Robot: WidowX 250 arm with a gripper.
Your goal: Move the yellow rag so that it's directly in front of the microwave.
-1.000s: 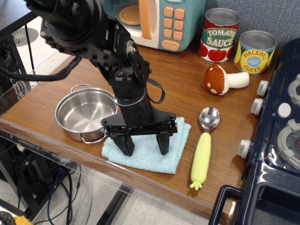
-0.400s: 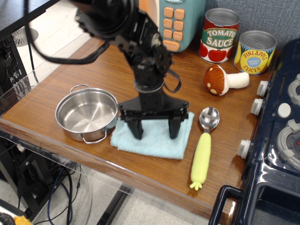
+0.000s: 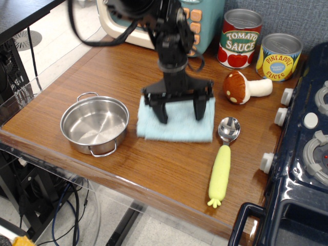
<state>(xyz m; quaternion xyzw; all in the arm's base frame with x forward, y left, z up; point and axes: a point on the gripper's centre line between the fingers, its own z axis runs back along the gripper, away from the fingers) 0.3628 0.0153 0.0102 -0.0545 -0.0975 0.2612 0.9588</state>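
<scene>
The pale aqua-blue rag (image 3: 177,129) lies flat on the wooden table (image 3: 118,66), right of the steel pot and left of the spoon's bowl. My gripper (image 3: 181,117) points straight down with its two black fingers (image 3: 162,114) spread wide. Both tips press on the rag's top, with no fold pinched between them. The microwave (image 3: 205,23) stands at the back edge, behind the rag. The arm hides most of it; its teal side, peach buttons and part of the cream door show.
A steel pot (image 3: 95,125) stands at the front left. A yellow-handled spoon (image 3: 221,171) lies right of the rag. A toy mushroom (image 3: 241,87), a tomato sauce can (image 3: 240,38) and a pineapple can (image 3: 279,56) are at the back right. The dark blue stove (image 3: 302,154) fills the right edge.
The gripper has slid up and to the right, toward the microwave, with its open fingers pressed on the rag. The rag has moved with it, away from the table's front edge.
</scene>
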